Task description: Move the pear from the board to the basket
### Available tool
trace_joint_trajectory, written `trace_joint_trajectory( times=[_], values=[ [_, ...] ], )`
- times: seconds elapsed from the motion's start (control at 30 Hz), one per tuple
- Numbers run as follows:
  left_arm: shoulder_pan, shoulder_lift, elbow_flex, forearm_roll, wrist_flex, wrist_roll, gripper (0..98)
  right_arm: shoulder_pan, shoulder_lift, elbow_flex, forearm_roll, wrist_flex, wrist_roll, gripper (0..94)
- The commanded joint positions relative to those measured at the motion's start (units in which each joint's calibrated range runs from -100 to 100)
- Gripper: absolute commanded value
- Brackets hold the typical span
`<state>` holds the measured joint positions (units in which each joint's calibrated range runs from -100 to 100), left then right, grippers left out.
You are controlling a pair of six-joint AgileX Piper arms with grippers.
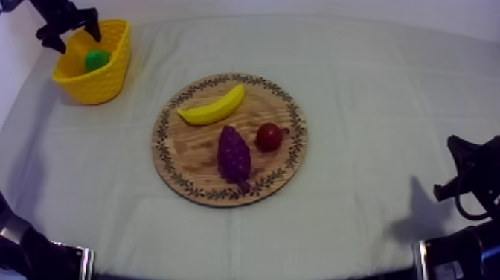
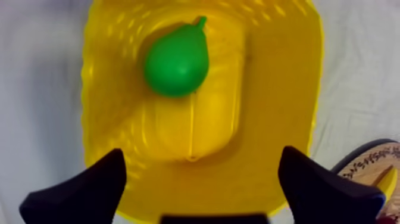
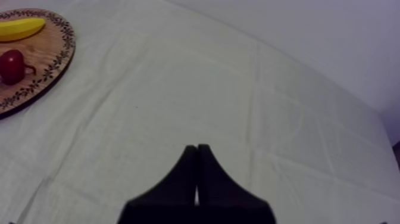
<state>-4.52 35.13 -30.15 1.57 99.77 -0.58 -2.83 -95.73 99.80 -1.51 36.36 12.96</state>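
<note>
The green pear [image 1: 96,59] [image 2: 177,60] lies inside the yellow basket [image 1: 113,78] [image 2: 280,107] at the table's far left. My left gripper [image 1: 69,31] [image 2: 199,187] hovers over the basket, open, with nothing between its fingers. The round wooden board [image 1: 195,153] [image 3: 47,65] sits mid-table. My right gripper [image 1: 465,175] [image 3: 197,179] rests low at the right over bare cloth, its fingers together as a narrow wedge.
On the board lie a banana [image 1: 213,109] [image 3: 19,28], a bunch of grapes [image 1: 234,155] and a small red fruit [image 1: 269,137] [image 3: 12,65]. Open cloth stretches between the board and my right arm.
</note>
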Motion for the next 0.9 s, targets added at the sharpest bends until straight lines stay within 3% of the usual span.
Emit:
trace_joint_trajectory(
  times=[0.0, 0.87],
  values=[
    [0.1, -1.9, 0.7, -0.07, 0.0, 0.0, 96.6, 0.0, 0.0, 0.0, 0.0, 0.0, 0.0, 0.4],
    [0.7, -16.3, 9.0, -1.11, 0.0, 1.2, 93.6, 0.0, 0.0, 0.0, 0.0, 0.0, 0.0, 0.4]
  ],
)
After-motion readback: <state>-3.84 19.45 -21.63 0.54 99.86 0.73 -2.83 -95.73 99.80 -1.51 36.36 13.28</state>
